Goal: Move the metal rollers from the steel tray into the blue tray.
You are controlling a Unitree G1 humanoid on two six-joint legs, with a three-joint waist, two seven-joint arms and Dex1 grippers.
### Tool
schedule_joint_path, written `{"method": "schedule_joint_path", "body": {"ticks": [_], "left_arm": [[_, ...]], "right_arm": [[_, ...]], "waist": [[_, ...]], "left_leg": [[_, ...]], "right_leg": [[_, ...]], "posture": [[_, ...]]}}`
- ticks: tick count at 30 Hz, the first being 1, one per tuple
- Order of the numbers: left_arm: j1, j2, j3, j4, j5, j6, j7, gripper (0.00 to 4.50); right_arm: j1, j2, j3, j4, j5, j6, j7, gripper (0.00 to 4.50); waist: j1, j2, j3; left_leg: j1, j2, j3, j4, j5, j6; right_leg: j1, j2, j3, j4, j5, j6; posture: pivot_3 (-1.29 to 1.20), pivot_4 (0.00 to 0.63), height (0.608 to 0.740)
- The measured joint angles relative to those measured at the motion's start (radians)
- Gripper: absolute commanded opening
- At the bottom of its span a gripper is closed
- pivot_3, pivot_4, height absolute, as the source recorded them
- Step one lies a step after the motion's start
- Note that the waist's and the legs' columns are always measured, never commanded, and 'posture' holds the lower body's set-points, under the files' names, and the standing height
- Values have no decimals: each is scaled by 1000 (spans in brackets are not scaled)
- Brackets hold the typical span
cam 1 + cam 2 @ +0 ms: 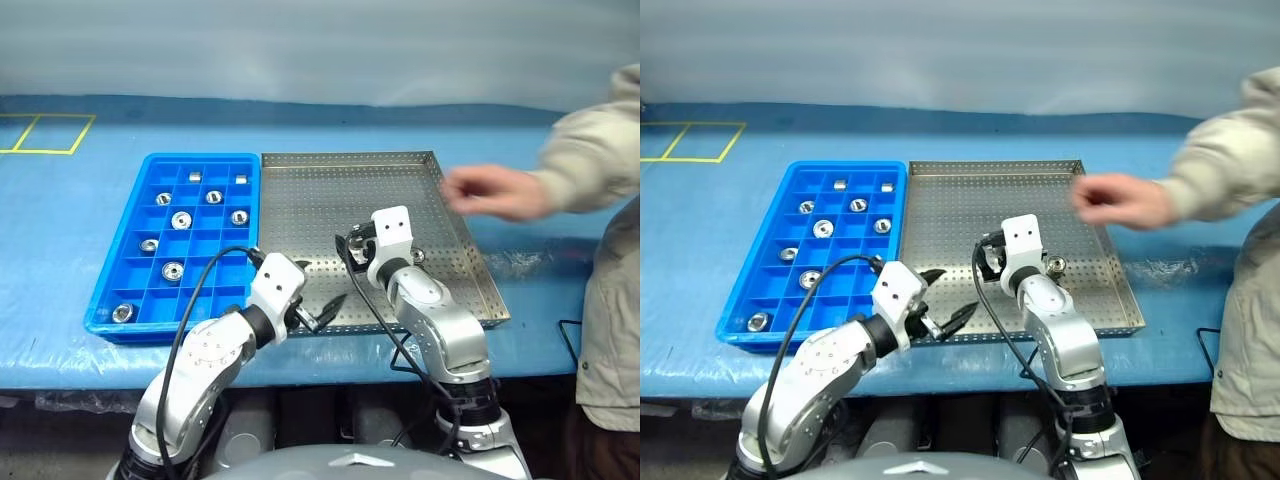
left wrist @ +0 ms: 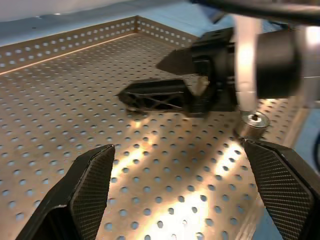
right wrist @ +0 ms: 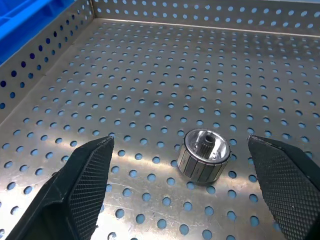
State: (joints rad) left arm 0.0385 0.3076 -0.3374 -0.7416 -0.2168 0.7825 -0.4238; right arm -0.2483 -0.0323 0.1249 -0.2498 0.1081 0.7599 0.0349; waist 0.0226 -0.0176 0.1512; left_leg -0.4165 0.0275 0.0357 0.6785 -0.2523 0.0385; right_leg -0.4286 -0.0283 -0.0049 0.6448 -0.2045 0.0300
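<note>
1. The bench (image 1: pixel 60 240), covered in blue, carries both trays side by side, touching along their long edges. A person's hand (image 1: pixel 492 192) hovers over the far right rim of the steel tray.

2. The steel tray (image 1: pixel 330 190) lies on the robot's right, its perforated floor almost bare. One metal roller (image 3: pixel 203 154) rests in it near the front right part, flange end tilted upward.

3. The blue tray (image 1: pixel 110 290) lies on the left. Several of its square compartments already hold a roller each, such as one (image 1: pixel 181 220) in the middle rows, so the task looks nearly done.

4. The right hand (image 3: pixel 180 185) hangs just above the steel floor with its fingers spread wide and holding nothing. The last roller lies between them, touching neither.

5. The left hand (image 1: pixel 945 297) hovers over the front edge of the steel tray, close beside the right hand, fingers likewise spread wide and empty.

6. The roller looks like solid metal: stiff, not fragile, and probably heavy for its size. Its polished surface is likely slippery, and the round body may roll away if nudged. The ribbed side wall seems the surest place to grip, with one finger on each side of the cylinder.
</note>
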Motion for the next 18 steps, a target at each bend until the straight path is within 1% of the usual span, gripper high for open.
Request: {"method": "schedule_joint_path", "body": {"ticks": [6, 10, 18], "left_arm": [[4, 13, -6, 0, -31, -12, -19, 4479], [7, 10, -7, 0, -29, -13, 0, 4479], [4, -15, -8, 1, 10, -7, 96, 4479]], "right_arm": [[-34, 46, -46, 130, -5, -76, -29, 4500], [-37, 48, -61, 141, -5, -88, -32, 4500], [-21, 49, -63, 147, -6, -97, -26, 4500]], "waist": [[0, 1, 1], [1, 1, 1], [7, 2, 1]], "left_leg": [[0, 0, 0, 0, 0, 0], [0, 0, 0, 0, 0, 0], [0, 0, 0, 0, 0, 0]], "right_leg": [[0, 0, 1, 0, 0, 1], [0, 1, 1, 0, 0, 1], [0, 1, 1, 0, 1, 1]], "posture": [[111, 150, 740], [123, 150, 740], [140, 150, 740]]}}
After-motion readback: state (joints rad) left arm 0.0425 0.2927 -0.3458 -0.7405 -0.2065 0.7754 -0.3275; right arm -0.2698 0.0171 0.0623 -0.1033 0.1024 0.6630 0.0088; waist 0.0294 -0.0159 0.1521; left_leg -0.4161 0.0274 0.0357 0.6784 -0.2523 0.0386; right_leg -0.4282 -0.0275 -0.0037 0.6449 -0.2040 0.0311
